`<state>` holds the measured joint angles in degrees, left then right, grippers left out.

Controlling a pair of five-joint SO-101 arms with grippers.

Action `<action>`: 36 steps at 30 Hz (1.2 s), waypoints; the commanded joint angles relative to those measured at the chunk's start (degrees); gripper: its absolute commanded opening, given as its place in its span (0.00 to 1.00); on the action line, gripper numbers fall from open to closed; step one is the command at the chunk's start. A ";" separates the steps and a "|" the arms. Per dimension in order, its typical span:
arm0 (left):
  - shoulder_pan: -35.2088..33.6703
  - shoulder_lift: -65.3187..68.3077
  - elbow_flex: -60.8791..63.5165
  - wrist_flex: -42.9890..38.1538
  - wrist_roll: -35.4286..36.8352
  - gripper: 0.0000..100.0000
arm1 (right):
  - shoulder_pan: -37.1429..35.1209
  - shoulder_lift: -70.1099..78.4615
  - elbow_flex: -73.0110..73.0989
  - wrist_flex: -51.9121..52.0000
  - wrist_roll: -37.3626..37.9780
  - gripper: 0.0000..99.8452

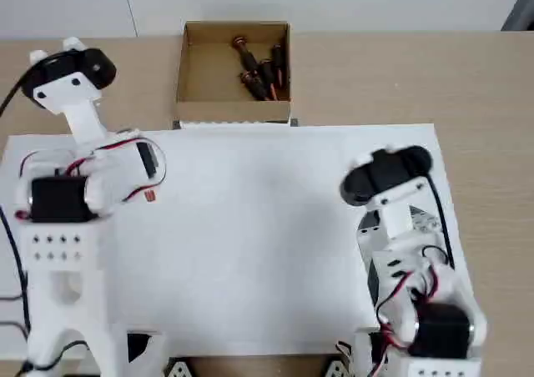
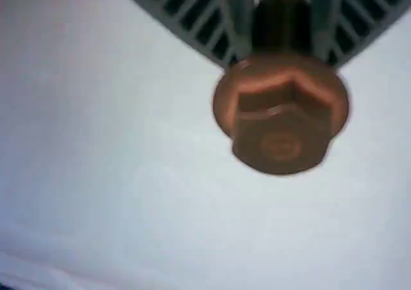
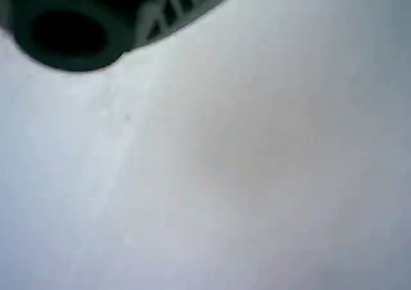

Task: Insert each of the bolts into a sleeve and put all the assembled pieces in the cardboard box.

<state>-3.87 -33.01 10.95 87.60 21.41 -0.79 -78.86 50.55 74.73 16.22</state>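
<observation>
We see the left gripper (image 2: 280,49) clenched on a copper bolt (image 2: 280,113): its grey ribbed fingers (image 2: 192,20) pinch the dark shank from both sides, and the hexagonal flanged head juts out past the tips, hanging above the white sheet (image 1: 267,243). In the high view that arm sits at nine o'clock on the sheet, with the bolt well in from the sheet's edge there. The right gripper (image 3: 96,20) is grasping a black sleeve (image 3: 61,33), whose open round end faces the wrist camera, with a ribbed finger (image 3: 173,8) pressed alongside it; this arm stands at about four o'clock. At twelve o'clock, touching the sheet's far edge, we find the cardboard box (image 1: 190,68) on the wooden table (image 1: 484,85), with several assembled pieces (image 1: 260,68) lying together in its right half.
</observation>
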 commanded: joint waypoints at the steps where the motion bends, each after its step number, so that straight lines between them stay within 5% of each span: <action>1: 0.53 -7.38 4.62 -6.95 -4.48 0.01 | 0.22 -8.31 5.98 -7.96 -5.36 0.00; 10: 0.53 -22.15 25.89 -23.47 -5.36 0.01 | -0.48 -25.10 23.21 -17.27 -8.53 0.00; 21: 0.62 -39.74 52.88 -47.82 -3.78 0.01 | -15.96 -24.92 30.77 -27.21 -22.95 0.00; 36: 10.55 -61.63 75.56 -58.02 13.01 0.01 | -35.03 -24.92 44.22 -42.77 -23.30 0.00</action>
<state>4.13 -89.98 85.14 31.78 31.78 -32.79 -102.95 94.42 33.67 -7.08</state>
